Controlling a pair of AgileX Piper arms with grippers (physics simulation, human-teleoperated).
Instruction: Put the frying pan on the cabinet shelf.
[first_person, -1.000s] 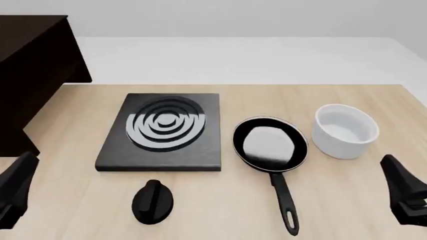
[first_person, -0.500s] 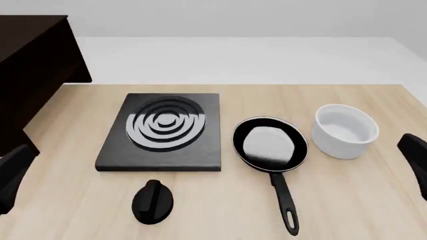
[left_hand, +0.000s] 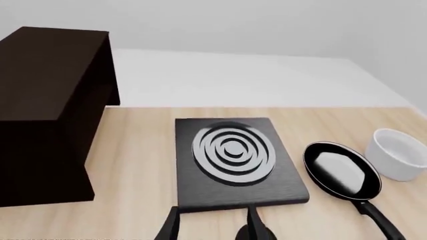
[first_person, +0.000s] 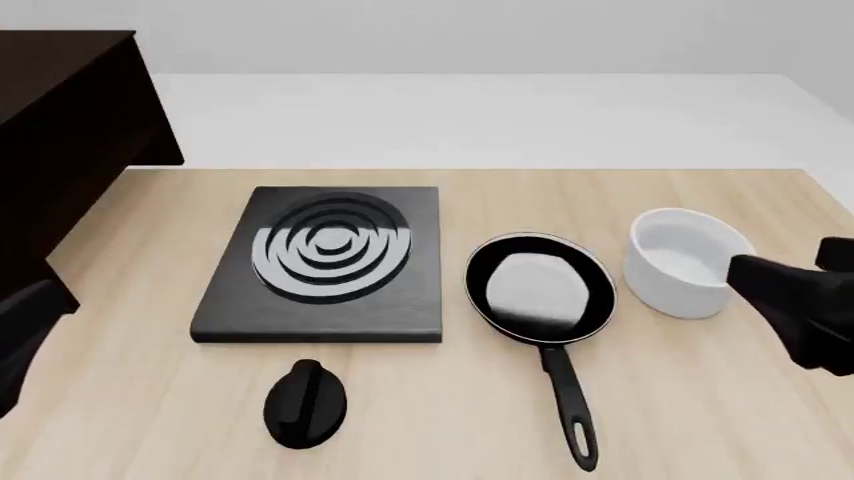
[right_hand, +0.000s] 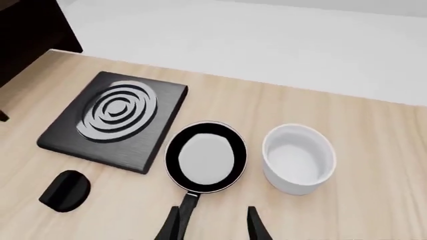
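Sitting flat on the wooden table (first_person: 694, 400), the frying pan (first_person: 541, 285) lies between the black square stove plate (first_person: 324, 262) on its left and the white round bowl (first_person: 691, 260) on its right, close to both but touching neither. Its long black handle (first_person: 566, 400) runs toward the near edge of the table, the hole at its end nearest the camera, and the glossy inside shows a pale reflection. A black knob-like piece (first_person: 306, 402) rests on the wood in front of the stove plate, well left of the handle.

The dark brown cabinet (first_person: 60, 150) stands at the far left of the table, well apart from the pan (only its top and side panels show, so the shelf itself cannot be made out).

The right gripper (right_hand: 212, 224) hangs in the air well to the right of the pan's handle with its two fingers spread and nothing between them; in the front view the arm shows as a dark shape at the right edge, just in front of the bowl. The left gripper (left_hand: 212, 226) is also spread apart and empty, its fingertips framing the near edge of the stove plate in its wrist view. In the front view only a dark sliver of that arm appears at the lower left edge
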